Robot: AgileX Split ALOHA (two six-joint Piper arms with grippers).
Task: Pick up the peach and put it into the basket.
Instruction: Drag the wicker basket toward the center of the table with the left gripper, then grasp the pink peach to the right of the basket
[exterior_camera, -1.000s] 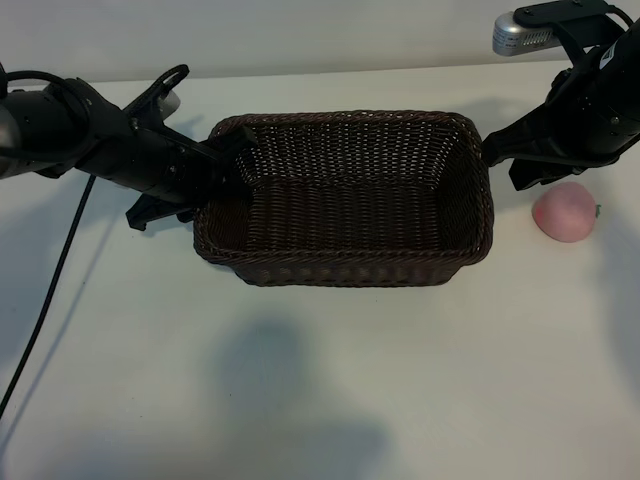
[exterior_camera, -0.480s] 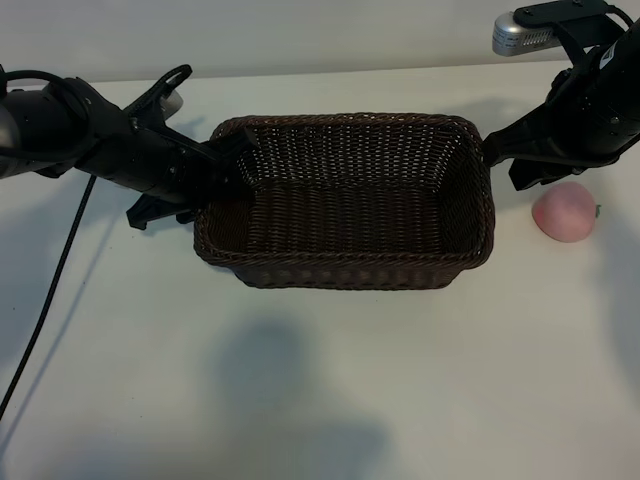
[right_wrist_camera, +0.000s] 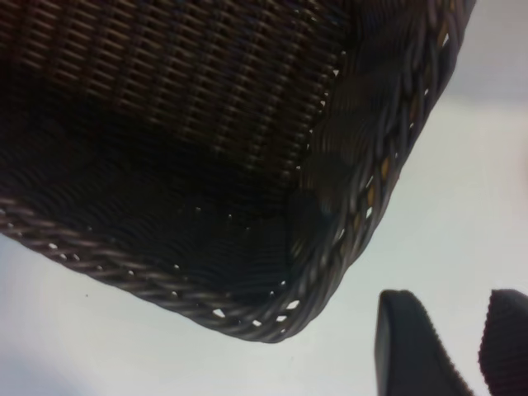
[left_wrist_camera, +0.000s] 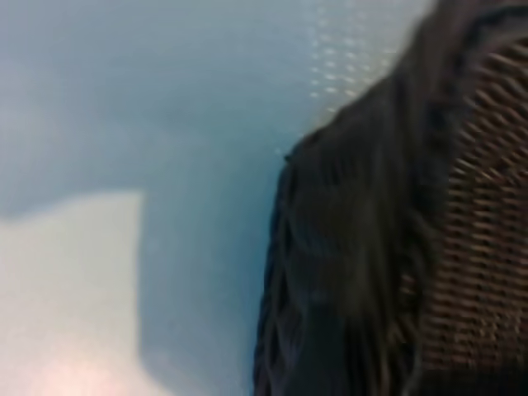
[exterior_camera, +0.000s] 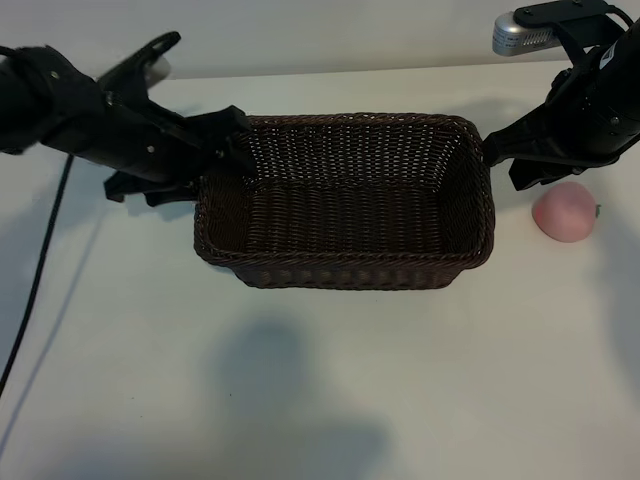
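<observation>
Right gripper (exterior_camera: 490, 152) hangs at the far right corner of the basket (exterior_camera: 345, 272), and the right wrist view shows its two dark fingertips (right_wrist_camera: 406, 342) a little apart over bare table (exterior_camera: 320, 400), with nothing between them. Left gripper (exterior_camera: 232, 140) is at the far left corner of the basket; I cannot tell if its jaws are spread or closed, because the left wrist view gives only the dark rim and the table beside it. The peach (exterior_camera: 566, 211) lies on the table just beside the basket's right end, near the right arm, and nobody holds it. It looks small and round, probably light, so I think it can roll away if it is pushed from one side; the skin may be smooth and a little soft. I would take it across its widest part, from above, with gentle pressure. Only the exterior view shows the peach; the wrist views show the weave closely but no fruit.
</observation>
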